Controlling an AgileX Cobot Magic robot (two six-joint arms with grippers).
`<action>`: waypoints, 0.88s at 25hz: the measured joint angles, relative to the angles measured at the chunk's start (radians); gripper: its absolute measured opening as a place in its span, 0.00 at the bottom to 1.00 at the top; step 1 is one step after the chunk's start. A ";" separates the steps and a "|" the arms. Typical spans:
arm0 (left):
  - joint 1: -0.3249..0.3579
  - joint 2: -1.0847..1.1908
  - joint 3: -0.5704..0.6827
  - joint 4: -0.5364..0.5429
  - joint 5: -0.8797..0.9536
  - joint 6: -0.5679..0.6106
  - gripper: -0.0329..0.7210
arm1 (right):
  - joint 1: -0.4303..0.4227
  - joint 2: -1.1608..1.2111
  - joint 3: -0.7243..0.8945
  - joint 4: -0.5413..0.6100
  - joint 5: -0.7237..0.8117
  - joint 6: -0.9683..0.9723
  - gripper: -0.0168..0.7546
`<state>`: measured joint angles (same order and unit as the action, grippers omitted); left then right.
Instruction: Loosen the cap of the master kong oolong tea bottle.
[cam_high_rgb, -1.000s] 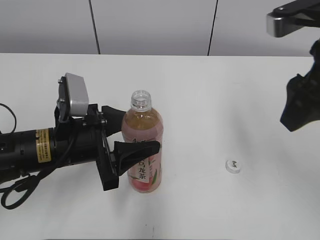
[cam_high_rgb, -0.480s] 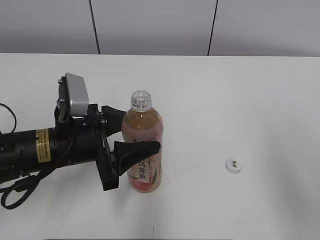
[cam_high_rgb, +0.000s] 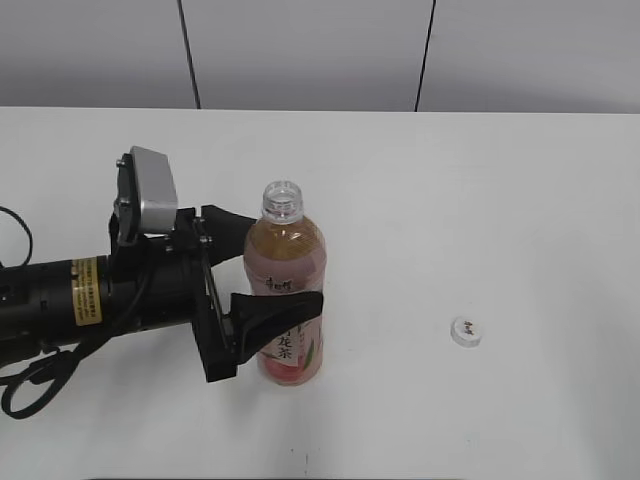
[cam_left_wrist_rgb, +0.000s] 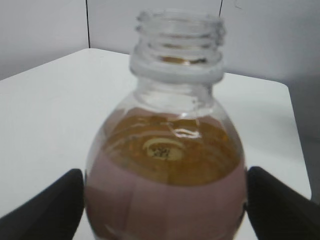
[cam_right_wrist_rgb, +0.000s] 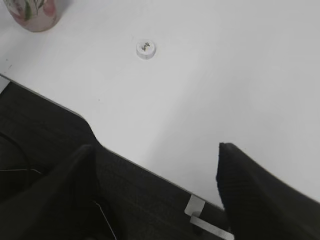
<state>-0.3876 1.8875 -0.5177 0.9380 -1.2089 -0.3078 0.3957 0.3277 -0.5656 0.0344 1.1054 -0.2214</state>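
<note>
The master kong oolong tea bottle (cam_high_rgb: 287, 300) stands upright on the white table, its threaded mouth bare, with pale amber tea and a pink label. It fills the left wrist view (cam_left_wrist_rgb: 165, 190), and its base shows at the top left of the right wrist view (cam_right_wrist_rgb: 35, 12). My left gripper (cam_high_rgb: 285, 262) straddles the bottle's body from the left, jaws open, one black finger (cam_left_wrist_rgb: 55, 205) on each side, barely apart from the plastic. The small white cap (cam_high_rgb: 466, 331) lies on the table well to the right, print up (cam_right_wrist_rgb: 145, 48). My right gripper (cam_right_wrist_rgb: 157, 150) hangs open and empty over the table's near edge.
The white table (cam_high_rgb: 450, 180) runs back to a grey panelled wall. In the right wrist view the table's front edge (cam_right_wrist_rgb: 150, 172) cuts across the frame, with dark floor and a cable below it.
The left jaws have spread wider, easing off the bottle's sides. The right arm, seen at the top right one second ago, has left the exterior view.
</note>
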 joint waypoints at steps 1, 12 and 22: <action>0.000 0.000 0.000 0.000 0.000 0.000 0.83 | 0.000 -0.027 0.013 -0.001 -0.004 0.000 0.76; 0.000 0.000 0.000 -0.001 0.002 0.000 0.83 | 0.000 -0.077 0.048 0.035 -0.008 0.000 0.76; 0.000 -0.078 0.000 -0.017 0.002 -0.022 0.83 | 0.000 -0.077 0.050 0.039 -0.008 0.000 0.76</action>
<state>-0.3876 1.8099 -0.5177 0.9213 -1.2066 -0.3300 0.3957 0.2507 -0.5159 0.0737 1.0974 -0.2214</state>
